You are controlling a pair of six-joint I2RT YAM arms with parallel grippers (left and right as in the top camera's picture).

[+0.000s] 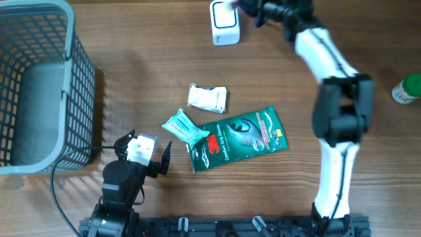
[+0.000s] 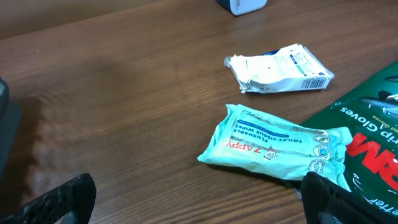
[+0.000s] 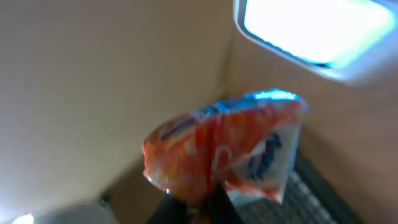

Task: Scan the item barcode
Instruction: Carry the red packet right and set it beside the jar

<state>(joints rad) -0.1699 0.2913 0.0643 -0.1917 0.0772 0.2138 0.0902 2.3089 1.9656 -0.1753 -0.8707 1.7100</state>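
An orange and white packet (image 3: 217,149) hangs in my right gripper (image 3: 199,208), which is shut on its lower edge. The scanner (image 3: 311,28) glows white just above and to the right of the packet. In the overhead view the right gripper (image 1: 248,9) sits at the table's far edge, right beside the white and blue scanner (image 1: 225,23); the packet is hidden there. My left gripper (image 1: 148,148) rests low at the front left, open and holding nothing (image 2: 199,208), with its right finger next to a teal wipes packet (image 2: 273,143).
A crumpled white packet (image 1: 208,97), the teal wipes packet (image 1: 184,127) and a green 3M gloves bag (image 1: 240,138) lie mid-table. A grey wire basket (image 1: 79,85) stands at the left. A white bottle with a green lid (image 1: 408,89) sits at the right edge.
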